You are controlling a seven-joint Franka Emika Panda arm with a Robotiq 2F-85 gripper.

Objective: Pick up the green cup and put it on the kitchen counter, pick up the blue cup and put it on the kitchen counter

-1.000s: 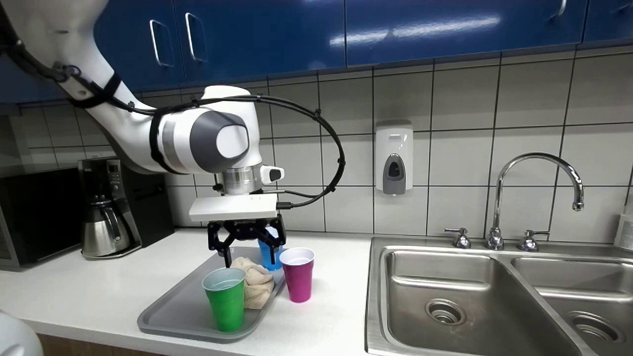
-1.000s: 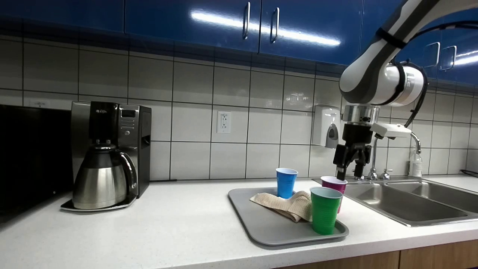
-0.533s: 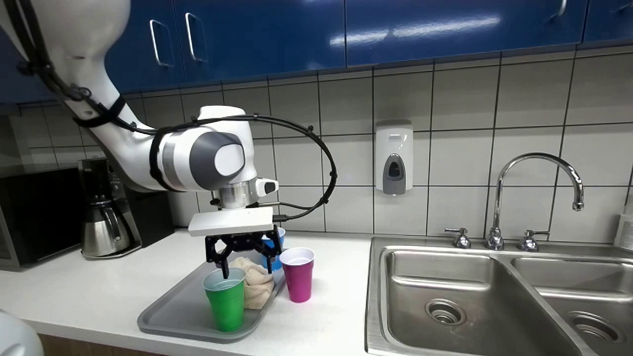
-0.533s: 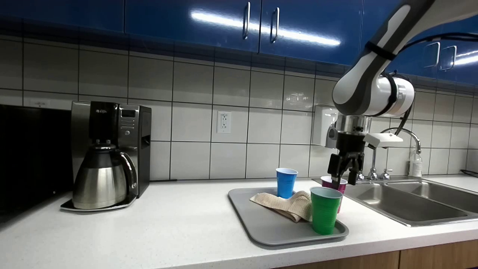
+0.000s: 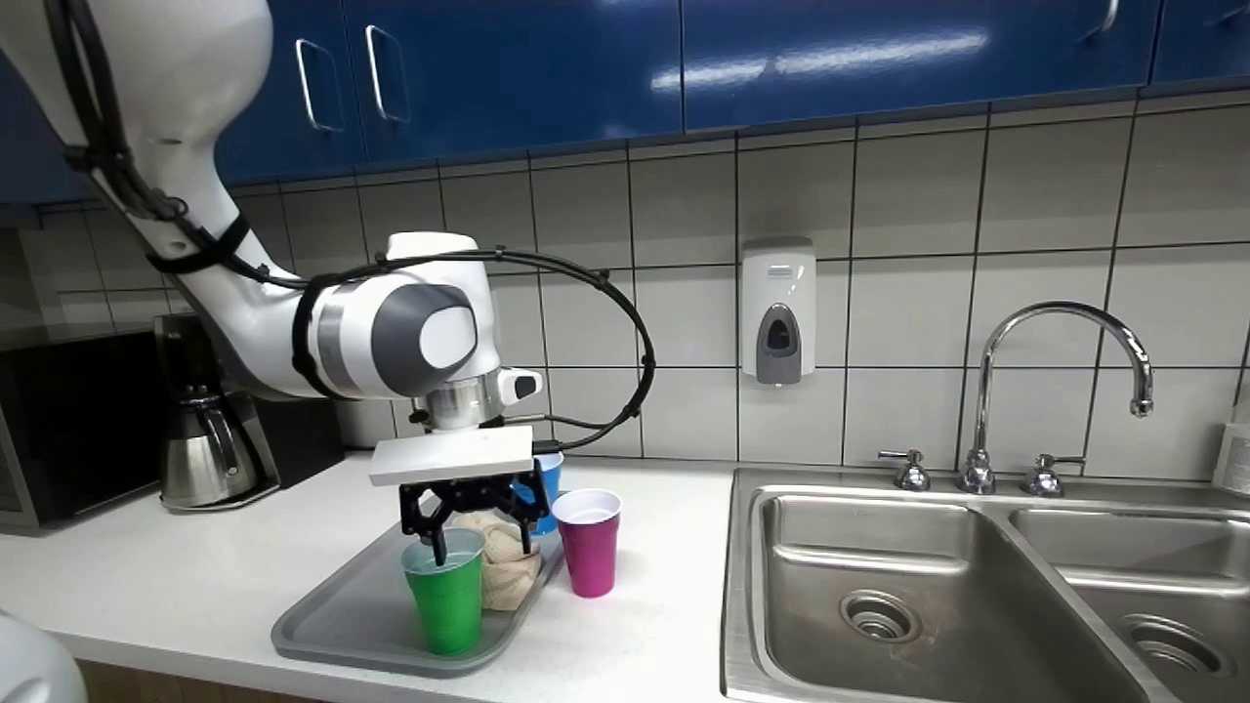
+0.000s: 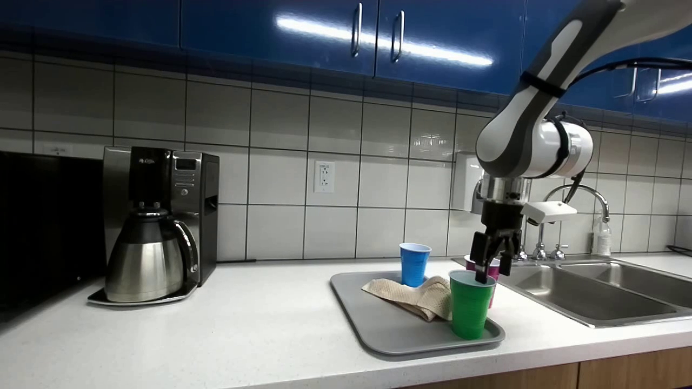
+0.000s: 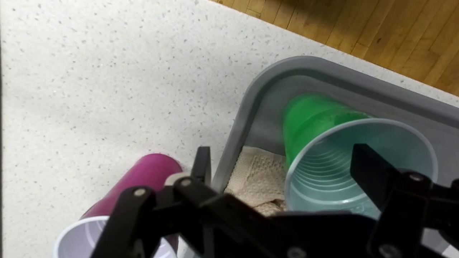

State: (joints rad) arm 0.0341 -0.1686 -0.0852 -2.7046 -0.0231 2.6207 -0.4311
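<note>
Kitchen: tiled wall (image 6: 281,178) beneath blue cupboards (image 6: 448,27), off-white kitchen counter (image 6: 227,324) along the bottom; steel double sink (image 5: 879,547), lower right in an exterior view. Grey tray (image 6: 373,321), lower right of centre in an exterior view, holds three things: green cup (image 6: 469,309) upright in the near right corner, blue cup (image 6: 414,267) upright at the far edge, beige crumpled towel (image 6: 427,297) between. Purple cup (image 5: 589,549) stands outside it, on the counter. Gripper (image 5: 483,558) spread wide, gripping nothing; one finger overlaps the green cup's mouth in all three views, depth unclear; the other shows between green and purple cups in the wrist view. Wrist view looks into the green cup: pale ribbed interior, partly covered. Steel carafe (image 6: 145,270) in the coffee maker (image 6: 194,216), far left; contents hidden.
</note>
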